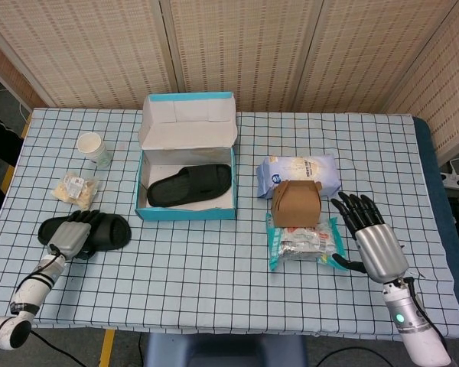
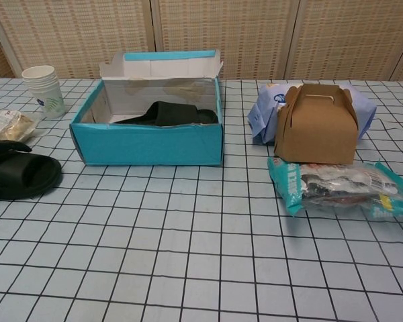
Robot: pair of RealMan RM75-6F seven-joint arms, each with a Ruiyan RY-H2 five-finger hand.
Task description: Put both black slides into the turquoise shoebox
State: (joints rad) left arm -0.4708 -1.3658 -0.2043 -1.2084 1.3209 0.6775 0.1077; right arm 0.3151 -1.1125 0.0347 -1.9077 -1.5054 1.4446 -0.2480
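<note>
My left hand (image 1: 70,238) rests atop the outstanding slide (image 1: 99,231) by the desk's left edge, grasp unconfirmed; its long axis points rightward toward the shoebox (image 1: 185,212).

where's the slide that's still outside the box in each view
Head view: the loose black slide lies lower left, the left hand resting on it.
Chest view: far left edge, partly cut off.
Shared landmark: the turquoise shoebox, just right of it in both.
</note>
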